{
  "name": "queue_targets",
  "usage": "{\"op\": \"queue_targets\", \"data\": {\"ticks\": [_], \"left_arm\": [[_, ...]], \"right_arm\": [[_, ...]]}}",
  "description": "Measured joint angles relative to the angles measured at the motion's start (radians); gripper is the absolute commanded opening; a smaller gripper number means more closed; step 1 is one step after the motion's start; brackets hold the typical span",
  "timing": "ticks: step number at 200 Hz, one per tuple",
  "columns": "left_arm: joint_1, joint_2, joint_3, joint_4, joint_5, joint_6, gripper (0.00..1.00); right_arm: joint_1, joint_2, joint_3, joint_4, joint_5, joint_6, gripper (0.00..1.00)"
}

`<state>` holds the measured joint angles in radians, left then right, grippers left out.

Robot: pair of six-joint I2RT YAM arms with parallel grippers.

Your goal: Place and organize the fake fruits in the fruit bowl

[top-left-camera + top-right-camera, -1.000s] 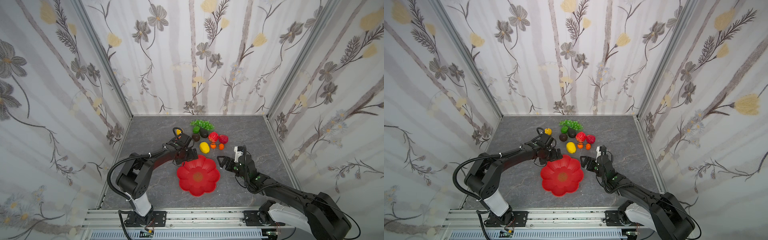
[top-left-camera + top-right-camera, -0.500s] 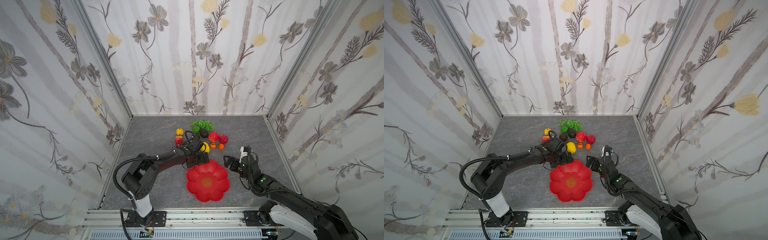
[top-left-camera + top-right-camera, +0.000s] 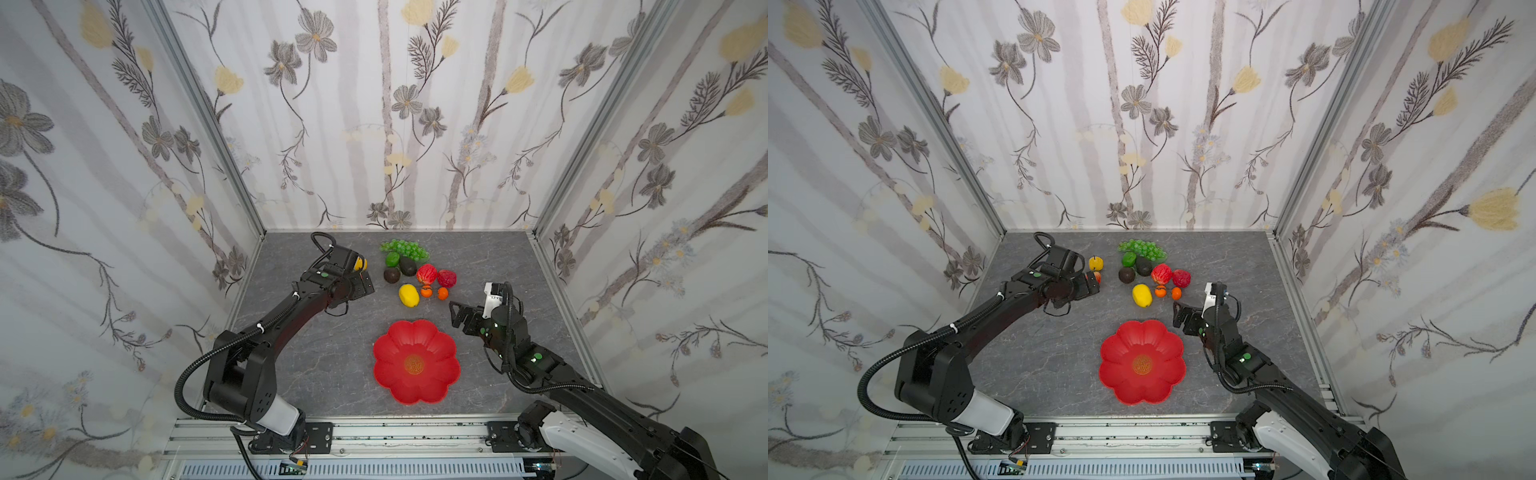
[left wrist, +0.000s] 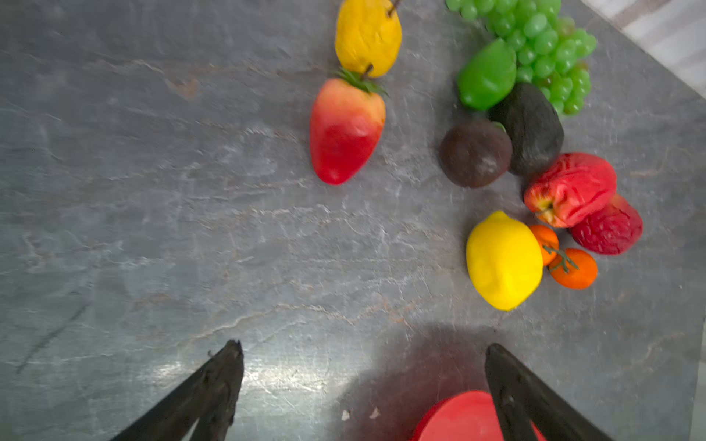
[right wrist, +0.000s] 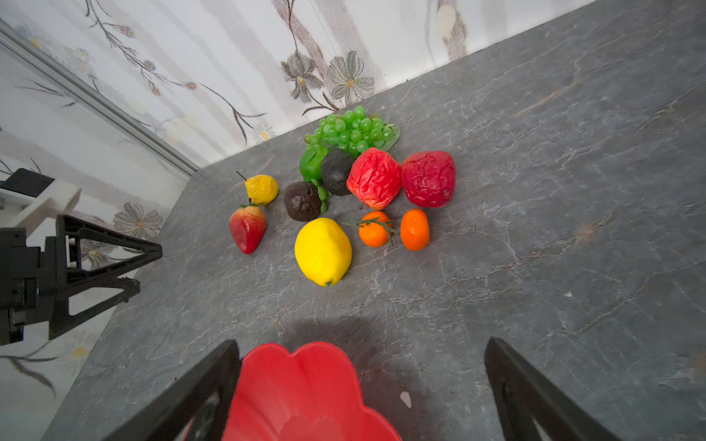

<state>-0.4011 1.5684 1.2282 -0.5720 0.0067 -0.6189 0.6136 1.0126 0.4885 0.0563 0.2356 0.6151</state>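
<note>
My left pincer [image 4: 363, 345] and right pincer [image 5: 363, 341] both released, empty. Bowl [image 3: 390, 353] empty, near front edge; fruits [image 3: 407, 266] clustered on table [image 3: 311, 365] behind it. Risk: glossy lemon [image 3: 409, 295] squirts from jaws, nudges touching orange [image 3: 426, 292].

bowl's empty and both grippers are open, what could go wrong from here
1. The lemon sits close beside an orange, and the strawberry close beside the pear; jaws closing on one could knock its round neighbour rolling.
2. The left gripper and right gripper both face the same small cluster, so they might collide.
3. The shallow fruit bowl lies close by the right gripper; a low pass could shove it.
</note>
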Motion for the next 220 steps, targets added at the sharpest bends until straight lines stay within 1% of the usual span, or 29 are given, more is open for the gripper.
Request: {"op": "queue_targets", "data": {"ticks": [17, 35, 59, 78, 119, 133, 147, 173, 198, 220], "left_arm": [[0.007, 0.078, 0.085, -0.02, -0.008, 0.018, 1.0], [0.007, 0.182, 0.2, -0.062, -0.04, 0.041, 1.0], [0.003, 0.325, 0.377, -0.145, -0.142, 0.079, 1.0], [-0.001, 0.415, 0.467, -0.196, -0.193, 0.123, 1.0], [-0.001, 0.521, 0.522, -0.255, -0.204, 0.183, 1.0], [-0.001, 0.545, 0.531, -0.262, -0.199, 0.203, 0.95], [0.003, 0.563, 0.537, -0.262, -0.183, 0.222, 0.94], [0.011, 0.603, 0.555, -0.261, -0.16, 0.243, 0.89], [0.031, 0.639, 0.568, -0.26, -0.143, 0.249, 0.79], [0.039, 0.663, 0.584, -0.252, -0.133, 0.253, 0.78]], "right_arm": [[-0.002, -0.043, -0.003, -0.009, 0.031, -0.023, 1.0], [-0.002, -0.08, -0.014, -0.015, 0.052, -0.034, 1.0], [-0.003, -0.12, -0.039, -0.012, 0.068, -0.052, 1.0], [-0.003, -0.131, -0.069, -0.003, 0.078, -0.06, 1.0], [-0.003, -0.105, -0.092, 0.024, 0.085, -0.076, 1.0], [-0.005, -0.094, -0.092, 0.039, 0.086, -0.086, 1.0], [-0.005, -0.089, -0.095, 0.047, 0.086, -0.095, 1.0], [-0.005, -0.085, -0.099, 0.054, 0.087, -0.105, 1.0], [-0.005, -0.084, -0.109, 0.058, 0.089, -0.111, 1.0], [-0.005, -0.074, -0.11, 0.068, 0.089, -0.113, 1.0]]}}
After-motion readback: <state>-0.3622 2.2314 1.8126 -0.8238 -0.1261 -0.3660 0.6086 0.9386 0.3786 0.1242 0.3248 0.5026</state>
